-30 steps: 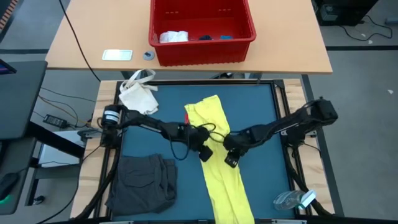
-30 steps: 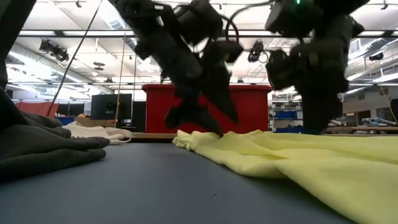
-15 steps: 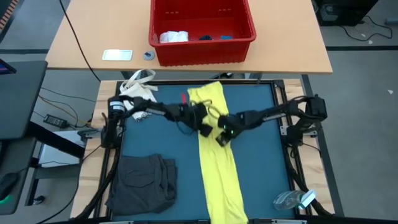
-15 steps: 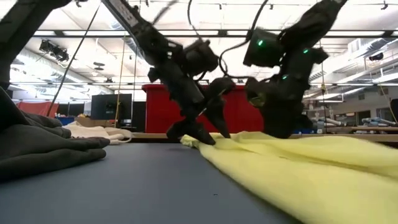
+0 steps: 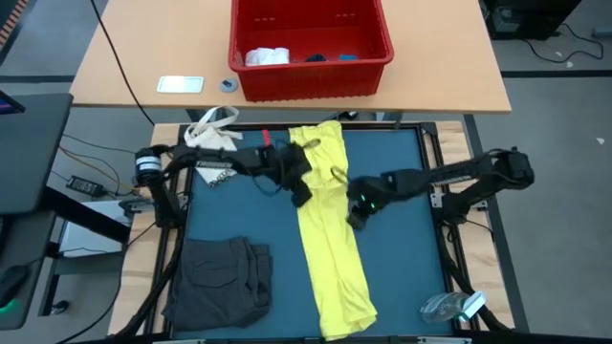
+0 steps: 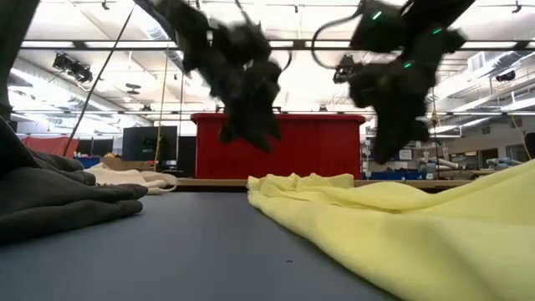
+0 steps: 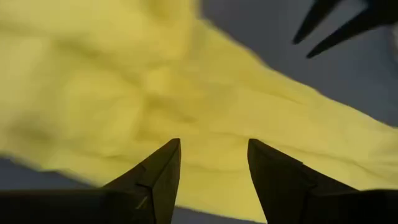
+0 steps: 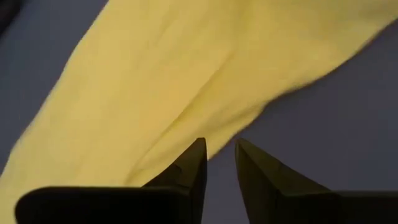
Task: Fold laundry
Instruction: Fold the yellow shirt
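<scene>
Dark blue counter [image 5: 402, 277] in a black frame, pale wood edging on both sides. Behind it a light wood table [image 5: 440, 67] carrying a red plastic basket [image 5: 311, 72], a small white card [image 5: 180, 84] and a small round grey item [image 5: 228, 85]. Grey floor [image 5: 555, 191] with black cables [image 5: 91, 158] on the left side. Low view: open industrial hall, white ceiling with strip lights [image 6: 117, 43], black monitor [image 6: 150, 142], shelving at far right [image 6: 380, 155].
</scene>
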